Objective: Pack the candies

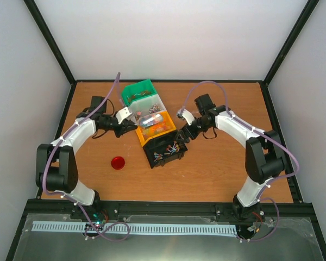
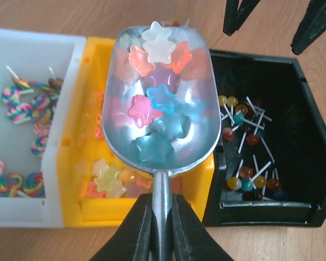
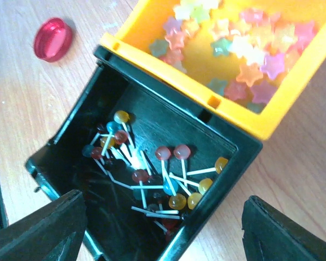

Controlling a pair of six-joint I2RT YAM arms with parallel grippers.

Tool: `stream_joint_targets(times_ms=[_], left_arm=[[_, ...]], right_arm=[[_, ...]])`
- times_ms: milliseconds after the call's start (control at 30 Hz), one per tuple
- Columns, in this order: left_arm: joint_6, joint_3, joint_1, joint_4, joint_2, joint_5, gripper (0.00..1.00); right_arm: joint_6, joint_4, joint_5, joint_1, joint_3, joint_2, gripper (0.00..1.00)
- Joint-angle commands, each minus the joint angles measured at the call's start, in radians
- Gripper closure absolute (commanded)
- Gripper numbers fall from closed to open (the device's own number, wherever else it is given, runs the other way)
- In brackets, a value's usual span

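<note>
My left gripper [image 2: 162,217] is shut on the handle of a metal scoop [image 2: 201,136]. The scoop holds several star-shaped candies [image 2: 152,114] in pink, blue, white and orange, and hangs over the orange bin [image 2: 87,212], which has more star candies [image 3: 250,54] inside. My right gripper [image 3: 163,234] is open and empty, with its fingers [image 3: 43,228] spread over the black bin [image 3: 81,125]. That bin holds small ball lollipops [image 3: 174,179]. In the top view the left gripper [image 1: 127,129] and right gripper [image 1: 183,134] flank the row of bins.
A white bin [image 2: 65,92] with swirl lollipops [image 2: 22,103] adjoins the orange bin. A green bin [image 1: 138,89] stands at the far end of the row. A round red lid [image 1: 118,162] lies on the wooden table, near the black bin's corner.
</note>
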Motion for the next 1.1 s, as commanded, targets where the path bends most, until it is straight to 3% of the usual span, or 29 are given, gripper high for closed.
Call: stream_joint_targets(times_ms=[0,200,733,1067], left_arm=[[-0.026,0.1,0.004,-0.028,-0.032,0.074,0.99],[-0.051,0.194,-0.015,-0.06,-0.018,0.094,0.99],[-0.104,0.449,-0.202,-0.198,0.127,-0.048,0.99],[-0.13,0.643,-0.299,-0.285,0.266,-0.127,0.99]], right_arm=[[-0.037,0.012,-0.045,-0.008,0.029,-0.071,0.23],[-0.016,0.028,-0.074,-0.05,0.043,-0.099,0.23],[0.094,0.088,-0.105,-0.237,0.143,-0.111,0.22],[0.283,0.169,-0.076,-0.353,0.092,-0.109,0.18]])
